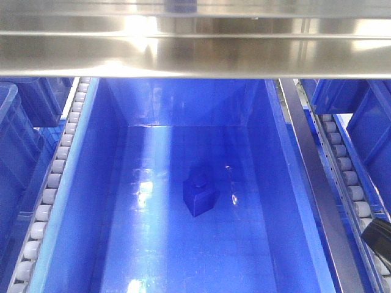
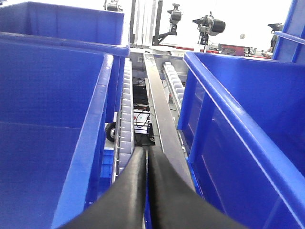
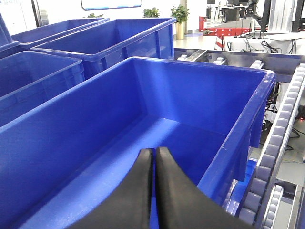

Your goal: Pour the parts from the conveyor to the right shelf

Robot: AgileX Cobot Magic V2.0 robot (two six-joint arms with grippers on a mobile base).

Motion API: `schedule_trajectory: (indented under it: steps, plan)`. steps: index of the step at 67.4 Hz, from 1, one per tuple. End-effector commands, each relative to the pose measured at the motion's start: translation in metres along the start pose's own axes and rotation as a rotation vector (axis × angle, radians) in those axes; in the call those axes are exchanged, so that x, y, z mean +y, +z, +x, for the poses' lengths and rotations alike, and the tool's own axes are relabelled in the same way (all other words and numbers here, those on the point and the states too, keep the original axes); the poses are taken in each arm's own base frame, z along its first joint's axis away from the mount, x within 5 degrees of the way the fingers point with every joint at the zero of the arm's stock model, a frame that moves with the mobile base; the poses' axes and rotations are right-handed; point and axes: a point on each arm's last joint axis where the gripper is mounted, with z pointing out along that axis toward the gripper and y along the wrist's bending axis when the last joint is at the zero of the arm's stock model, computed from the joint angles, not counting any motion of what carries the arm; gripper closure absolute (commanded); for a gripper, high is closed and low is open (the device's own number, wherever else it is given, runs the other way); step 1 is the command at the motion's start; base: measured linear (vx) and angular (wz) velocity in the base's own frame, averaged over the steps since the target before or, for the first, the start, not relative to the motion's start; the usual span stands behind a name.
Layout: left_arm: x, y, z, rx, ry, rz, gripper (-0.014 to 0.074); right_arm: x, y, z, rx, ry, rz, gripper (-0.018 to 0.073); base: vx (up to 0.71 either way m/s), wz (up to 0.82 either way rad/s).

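Note:
One bright-blue block, the part, lies on the floor of a large deep blue bin on the roller conveyor. The conveyor is in view. My left gripper is shut, its black fingers pressed together over the roller track between two blue bins. Above the rollers to the right of the part's bin, my right gripper is also shut, with only a thin slit between the fingers. A black piece at the lower right of the front view may be part of the right arm.
Grey rollers run along both sides of the middle bin, and a steel rail borders its right side. More blue bins stand left and right of my left gripper. Rollers edge the rail's right.

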Motion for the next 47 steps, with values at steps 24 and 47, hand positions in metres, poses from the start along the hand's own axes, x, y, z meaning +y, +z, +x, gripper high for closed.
schedule_trajectory:
  steps: [24,47]
  plan:
    - [0.000,0.000,0.000,-0.059,-0.013,0.014,0.0603,0.001,-0.001,-0.013,-0.074,-0.017,-0.005,0.0568,0.00,0.00]
    - [0.000,0.000,0.000,-0.059,-0.013,0.014,0.0603,-0.005,0.004,0.001,-0.064,-0.099,0.080,0.0568,0.00,0.00]
